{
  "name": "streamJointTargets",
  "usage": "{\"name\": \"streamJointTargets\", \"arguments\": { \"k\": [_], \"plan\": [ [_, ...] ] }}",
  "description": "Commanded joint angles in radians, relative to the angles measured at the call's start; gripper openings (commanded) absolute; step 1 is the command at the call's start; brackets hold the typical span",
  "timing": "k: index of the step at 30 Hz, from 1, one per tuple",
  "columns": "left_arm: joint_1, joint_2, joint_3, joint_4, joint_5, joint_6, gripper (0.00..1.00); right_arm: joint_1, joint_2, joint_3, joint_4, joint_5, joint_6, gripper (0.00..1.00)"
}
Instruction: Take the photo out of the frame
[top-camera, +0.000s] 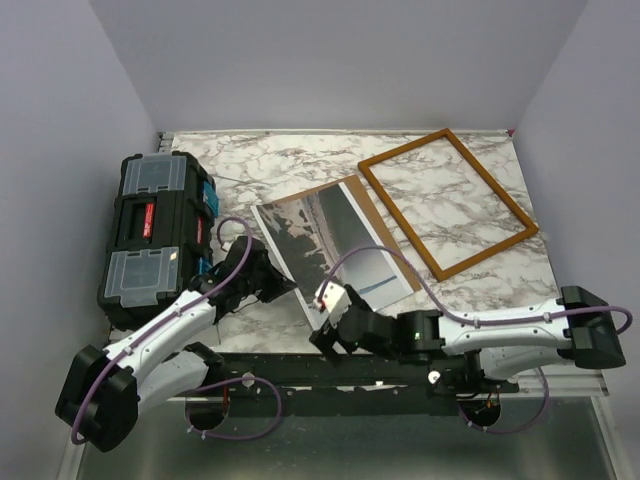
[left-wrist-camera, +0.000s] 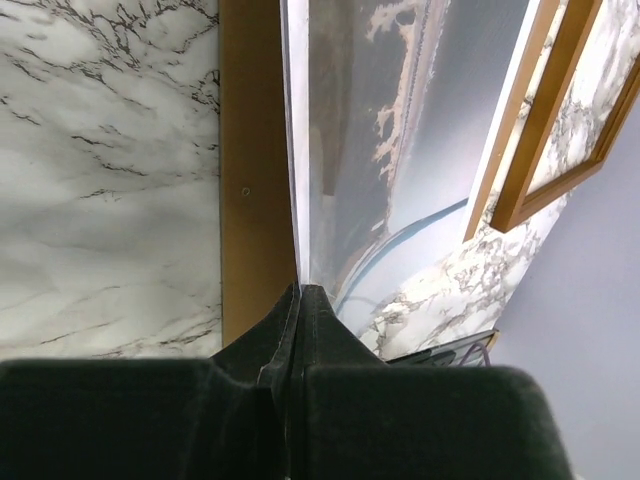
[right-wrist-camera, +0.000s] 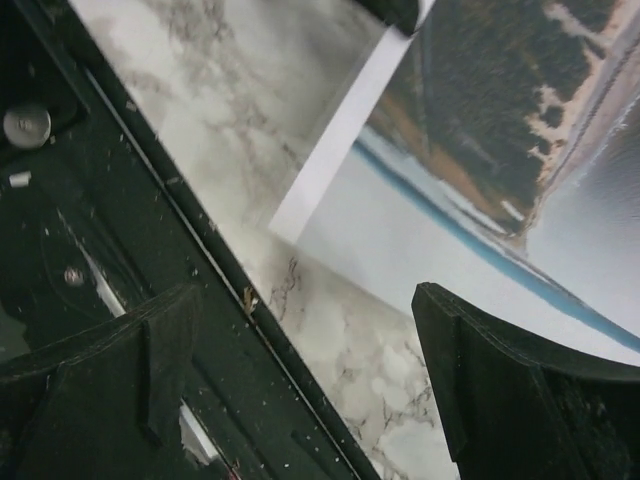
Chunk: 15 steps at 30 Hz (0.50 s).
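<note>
L gripper (left-wrist-camera: 300, 292) is pinched tight on the left long edge of the photo (top-camera: 335, 245), fingers fully together w/ the thin sheet clamped btwn the pads. R gripper (right-wrist-camera: 305, 300) hangs just beside the photo's near corner, fingers spread wide, nothing in them; bare marble shows btwn the two pads.

Photo is out of the frame (top-camera: 405, 149). It lies mid-table, slanted, on top of a brown backing board (left-wrist-camera: 255, 180) that peeks out along its far and right sides. In the L wrist view the gripped edge looks raised off the board. Print shows dark trees, a grey-white landscape and a thin blue line, w/ a pale border. No writing on it that I can make out.

Frame sits flat at the far right of the marble table (top-camera: 260, 160), just marble showing inside it, close to the board's far corner; can't tell if they touch.

Black toolbox (top-camera: 155, 240) stands at the left edge: clear lid compartments, teal latches, red label in the middle. Label text too small to read.

R arm's purple cable (top-camera: 372, 252) loops over the photo's near half.
</note>
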Motion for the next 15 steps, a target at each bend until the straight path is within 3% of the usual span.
{"name": "streamJointTargets", "arguments": {
  "k": [1, 9, 12, 15],
  "plan": [
    [0.014, 0.002, 0.048, -0.075, 0.018, -0.007, 0.0, 0.155, 0.098, 0.056, -0.08, 0.266, -0.019, 0.93],
    [0.02, 0.004, 0.049, -0.102, 0.039, -0.039, 0.0, 0.238, 0.363, 0.122, -0.04, 0.69, 0.0, 0.91],
    [0.022, 0.009, 0.05, -0.107, 0.044, -0.046, 0.0, 0.24, 0.441, 0.126, 0.033, 0.795, -0.056, 0.82],
    [0.025, 0.016, 0.052, -0.108, 0.056, -0.048, 0.0, 0.241, 0.462, 0.105, 0.142, 0.806, -0.14, 0.64]
  ]
}}
